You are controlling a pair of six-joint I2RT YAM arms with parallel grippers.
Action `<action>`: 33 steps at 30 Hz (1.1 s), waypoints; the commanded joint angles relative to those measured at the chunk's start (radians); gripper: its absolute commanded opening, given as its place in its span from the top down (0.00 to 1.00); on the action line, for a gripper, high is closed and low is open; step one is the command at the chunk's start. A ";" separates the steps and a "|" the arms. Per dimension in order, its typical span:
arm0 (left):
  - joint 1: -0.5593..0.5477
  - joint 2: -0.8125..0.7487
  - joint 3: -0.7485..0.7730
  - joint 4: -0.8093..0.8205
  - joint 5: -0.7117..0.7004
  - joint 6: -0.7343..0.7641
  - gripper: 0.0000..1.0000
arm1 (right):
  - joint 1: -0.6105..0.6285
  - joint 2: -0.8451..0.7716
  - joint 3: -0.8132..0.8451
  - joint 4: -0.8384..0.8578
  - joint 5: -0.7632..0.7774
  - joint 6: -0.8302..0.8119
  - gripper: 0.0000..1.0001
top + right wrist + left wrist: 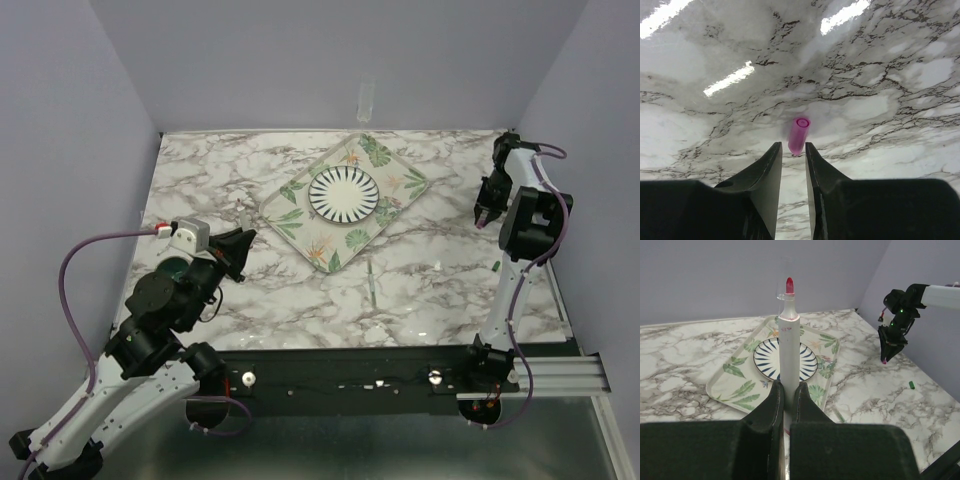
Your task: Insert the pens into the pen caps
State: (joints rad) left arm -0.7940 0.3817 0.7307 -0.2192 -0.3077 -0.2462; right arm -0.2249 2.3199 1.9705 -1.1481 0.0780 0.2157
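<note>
Left gripper pinches a white pen by its lower barrel, red tip up, over the left side of the bench, in its near half. We see the right gripper by the right edge, fingers part open around a pink cap, its open end outward, above bare marble. Between the arms, toward the far edge, lies a leaf-print tray with a striped plate. A small green piece lies near the right edge. Faint red marks on the pen's barrel are too small for us to read.
</note>
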 commanded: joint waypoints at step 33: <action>-0.014 -0.003 0.016 0.026 0.036 0.001 1.00 | 0.068 -0.019 -0.094 0.020 -0.124 -0.041 0.99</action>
State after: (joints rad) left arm -0.8028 0.3431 0.7307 -0.2150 -0.3313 -0.2291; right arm -0.2180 2.3444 1.9793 -1.1999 0.0189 0.2001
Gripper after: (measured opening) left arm 0.056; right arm 0.024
